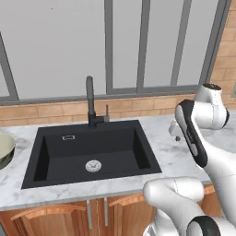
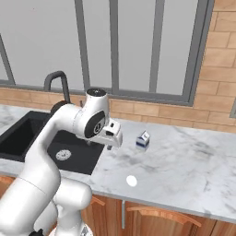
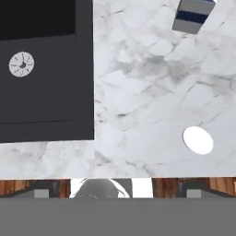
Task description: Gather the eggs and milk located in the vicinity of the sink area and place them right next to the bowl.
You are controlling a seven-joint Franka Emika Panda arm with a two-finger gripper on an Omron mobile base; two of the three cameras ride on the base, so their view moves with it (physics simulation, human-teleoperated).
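A white marble worktop [image 2: 184, 156] with grey veining runs left to right, over wooden cabinet doors [image 1: 50, 216] with arched panels and slim metal handles [image 1: 105, 212]. Behind it, a low band of tan brick wall [image 2: 152, 110] carries on up the far right side. Above the brick, a wide window [image 1: 60, 46] with grey frame bars and pale frosted panes spans the far wall. The light is even and soft.
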